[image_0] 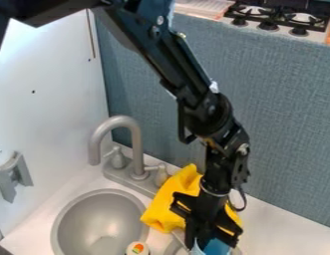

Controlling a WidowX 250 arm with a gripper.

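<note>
Down at the counter, the black gripper (206, 241) has its tips at a light-blue cup-like thing (216, 248); I can't tell whether the jaws are wide, narrow or clamped on it. A crumpled yellow cloth (168, 200) lies right behind them, the round sink (100, 219) to one side, with a white-topped bottle (137, 248) between sink and jaws.

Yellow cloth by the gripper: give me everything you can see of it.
The yellow cloth is bright and plain, and looks like soft fabric. It lies bunched up on the counter, creased, with a raised peak beside the faucet's right-hand handle in the picture. Its lower left corner reaches the rim of the sink. The gripper hangs in front, hiding its middle; more yellow shows past the gripper's right side. Whether they touch, I can't tell.
</note>
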